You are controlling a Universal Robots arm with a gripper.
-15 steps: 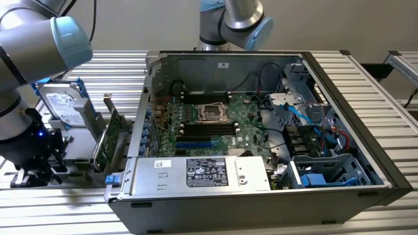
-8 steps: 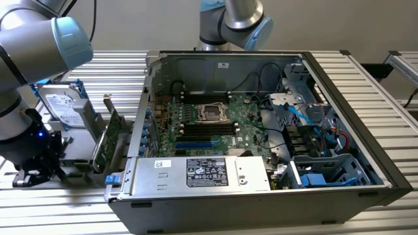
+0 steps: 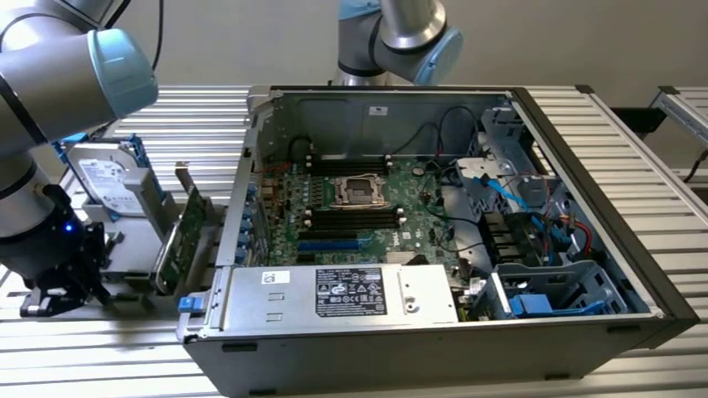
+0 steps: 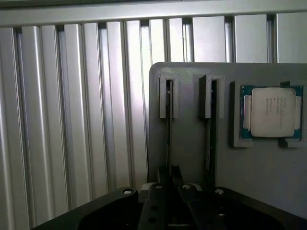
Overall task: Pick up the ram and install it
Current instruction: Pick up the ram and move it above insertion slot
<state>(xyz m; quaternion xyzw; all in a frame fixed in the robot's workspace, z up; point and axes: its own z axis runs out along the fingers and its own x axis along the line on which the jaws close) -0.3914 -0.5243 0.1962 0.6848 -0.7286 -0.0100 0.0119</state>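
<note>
A ram stick point(image 4: 168, 139) stands on edge in the first slot of a grey holder plate point(image 4: 192, 158), seen as a thin dark line. My gripper point(image 4: 169, 178) is directly over it, its two dark fingers pressed close on either side of the stick's upper edge. A second ram stick point(image 4: 209, 143) stands in the neighbouring slot, apart from the fingers. In the exterior view my gripper point(image 3: 61, 286) is low at the table on the exterior view's left, outside the open computer case point(image 3: 249, 249). The motherboard's black memory slots point(image 3: 351, 220) lie beside the processor socket point(image 3: 362, 189).
A processor chip point(image 4: 272, 112) sits in a recess of the holder plate. Beside the case stand a hard drive point(image 3: 111, 178) and a tall green expansion card point(image 3: 182, 236). The power supply point(image 3: 343, 294), cables and a drive cage point(image 3: 553, 290) crowd the case. A second arm point(image 3: 399, 37) stands behind it.
</note>
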